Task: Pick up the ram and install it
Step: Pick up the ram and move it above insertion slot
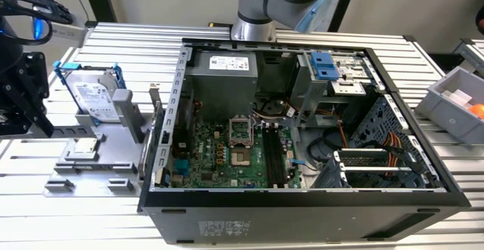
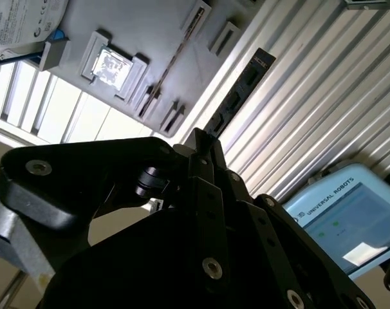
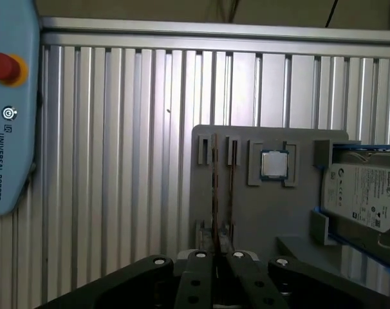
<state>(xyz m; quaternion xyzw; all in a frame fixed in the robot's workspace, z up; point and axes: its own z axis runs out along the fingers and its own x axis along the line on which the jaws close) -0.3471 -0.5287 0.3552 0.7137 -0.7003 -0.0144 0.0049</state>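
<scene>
The ram stands on its thin edge in the grey holder on the bench, just below the middle of the first wrist view. The gripper is near it at the bottom edge. Its jaws are pressed together and hold nothing.

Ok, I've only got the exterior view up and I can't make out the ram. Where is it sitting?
Observer: In the first wrist view the ram stands on edge in the grey fixture, between slotted holders at both of its ends.
Operator: And the gripper, is it lined up with it?
Observer: Yes. In that view the gripper sits in line with the ram's long edge. I can't tell whether it touches the ram.
</scene>
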